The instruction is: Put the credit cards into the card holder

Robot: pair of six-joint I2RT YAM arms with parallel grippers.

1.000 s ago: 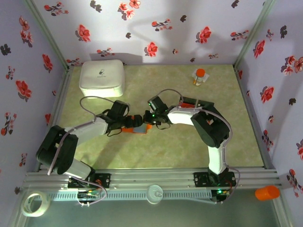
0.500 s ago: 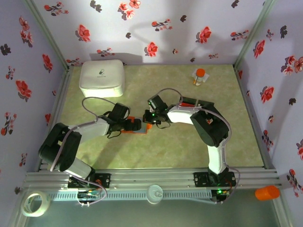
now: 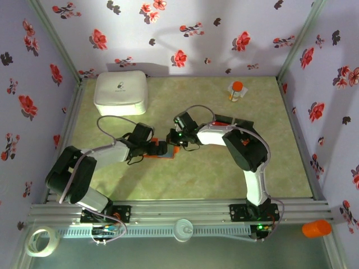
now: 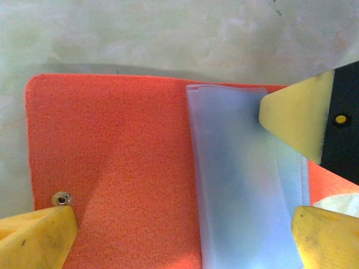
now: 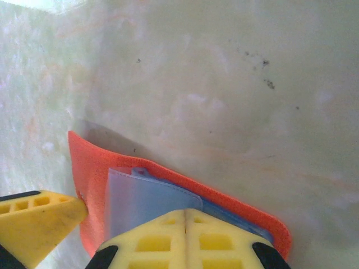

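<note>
Holder [image 3: 167,151] lies open mid-desk [image 3: 196,179], orange lining up, its blue-grey pocket [image 4: 235,185] exposed and looking empty. Left end effector [image 4: 182,224] is spread wide, its fingers near opposite ends of the holder. Right end effector [image 5: 134,216] is narrow, with its fingertips together over the pocket; whether it grips, I cannot tell. Neither carries a card. Progress looks early: the holder is open, and every card is left to fetch and slot in.
</note>
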